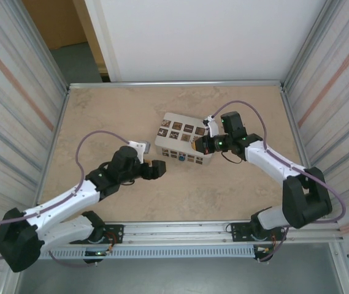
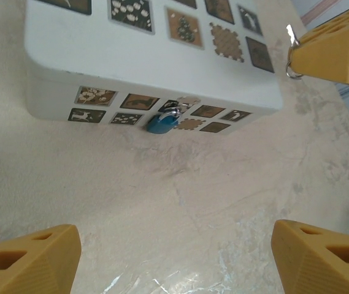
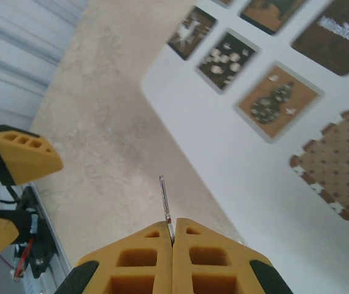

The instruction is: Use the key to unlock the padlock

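Note:
A small blue padlock (image 2: 161,122) hangs from a silver hasp on the front face of a white box (image 2: 143,58) decorated with brown picture squares. My left gripper (image 2: 174,245) is open and empty over bare table, a short way in front of the padlock (image 1: 180,157). My right gripper (image 3: 172,229) is shut on a thin silver key (image 3: 165,199) that sticks out past the fingertips. It hovers over the box's right front corner (image 1: 197,147). In the left wrist view the key (image 2: 292,52) shows at the top right, above and to the right of the padlock.
The box (image 1: 183,147) stands in the middle of the beige marbled table (image 1: 113,116). Corrugated metal walls line both sides, and a white panel closes the back. A metal rail (image 1: 223,228) runs along the near edge between the arm bases.

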Robot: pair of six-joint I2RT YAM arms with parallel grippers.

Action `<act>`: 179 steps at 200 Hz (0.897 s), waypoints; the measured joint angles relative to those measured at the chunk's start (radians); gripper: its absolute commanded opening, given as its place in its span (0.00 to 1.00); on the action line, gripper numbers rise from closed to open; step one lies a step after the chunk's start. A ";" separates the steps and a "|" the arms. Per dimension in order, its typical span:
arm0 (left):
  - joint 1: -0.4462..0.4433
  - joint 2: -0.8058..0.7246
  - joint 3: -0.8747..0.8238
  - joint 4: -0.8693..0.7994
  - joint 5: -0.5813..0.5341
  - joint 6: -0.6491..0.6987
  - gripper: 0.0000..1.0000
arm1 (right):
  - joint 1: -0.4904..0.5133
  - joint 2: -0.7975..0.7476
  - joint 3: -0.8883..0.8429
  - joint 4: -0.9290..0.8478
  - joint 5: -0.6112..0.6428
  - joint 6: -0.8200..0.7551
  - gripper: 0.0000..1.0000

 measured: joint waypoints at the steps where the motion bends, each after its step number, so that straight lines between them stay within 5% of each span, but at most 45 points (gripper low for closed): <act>1: 0.000 0.005 0.000 0.002 0.000 0.000 0.81 | -0.002 0.005 0.000 0.002 -0.001 0.004 0.00; 97: 0.000 0.243 -0.002 0.166 0.019 -0.093 0.81 | -0.042 0.201 0.025 0.111 -0.067 0.069 0.00; 179: 0.000 0.426 -0.001 0.360 0.060 -0.135 0.76 | -0.043 0.219 -0.015 0.212 -0.104 0.095 0.00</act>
